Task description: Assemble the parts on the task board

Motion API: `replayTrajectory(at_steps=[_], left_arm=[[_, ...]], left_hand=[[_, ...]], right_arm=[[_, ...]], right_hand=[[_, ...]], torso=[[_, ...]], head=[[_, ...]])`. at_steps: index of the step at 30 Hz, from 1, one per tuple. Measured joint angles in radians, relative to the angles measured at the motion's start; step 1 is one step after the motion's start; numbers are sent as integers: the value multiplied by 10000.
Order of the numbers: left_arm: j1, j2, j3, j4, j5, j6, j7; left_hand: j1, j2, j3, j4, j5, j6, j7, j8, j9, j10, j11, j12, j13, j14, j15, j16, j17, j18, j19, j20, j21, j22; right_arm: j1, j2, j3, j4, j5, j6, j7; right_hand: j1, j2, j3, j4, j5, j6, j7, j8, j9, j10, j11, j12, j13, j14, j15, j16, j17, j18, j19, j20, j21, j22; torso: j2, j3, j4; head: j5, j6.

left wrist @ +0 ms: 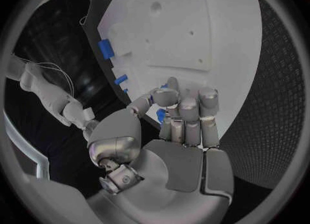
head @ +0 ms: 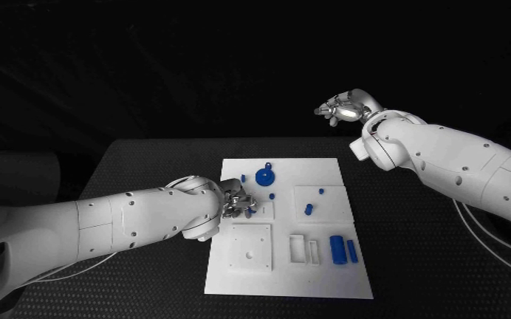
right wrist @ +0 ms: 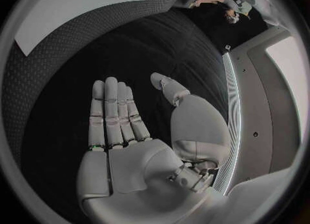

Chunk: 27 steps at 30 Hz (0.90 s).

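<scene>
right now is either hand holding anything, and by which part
The left hand pinches a small blue part between thumb and fingers over the white task board; which end cannot be told. The right hand holds nothing.

Left silver hand low over the left edge of the white rectangular task board, blocking approach there. Small blue round gear part and blue pegs crowding the board's far and right areas. Right silver hand raised beyond the board's far right corner, fingers spread flat, well apart from the board.
</scene>
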Motion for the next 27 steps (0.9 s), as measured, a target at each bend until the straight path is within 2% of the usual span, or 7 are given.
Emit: replayTrajectory(at_steps=[17, 27], left_arm=[[-3, -13, -3, 13, 259, 4, -77], [-2, 9, -3, -26, 375, 13, -100]], left_hand=[[-183, -4, 9, 9, -93, 0, 0, 10, 37, 0, 0, -1, 0, 23, 22, 0, 9, -1, 0, 0, 0, 7], [-182, -4, 13, 12, 6, 0, 0, 43, 43, 0, 0, 38, 1, 12, 11, 0, 19, -2, 0, 0, 40, 5]], right_arm=[[-10, 6, 0, -18, 1, 3, -1], [-11, 15, -1, -25, 1, 6, -1]], right_hand=[[0, 0, 0, 0, 39, 1, -1, 0, 0, 0, 0, 0, -36, 1, -1, 24, -21, 0, 36, 36, 0, 9], [0, 0, 0, 0, 77, 1, -1, 0, -8, 0, 0, 38, -58, 1, -1, 34, -31, -1, 36, 36, 0, 11]], torso=[[-1, 0, 1], [-2, 0, 1]], head=[[23, -8], [27, 0]])
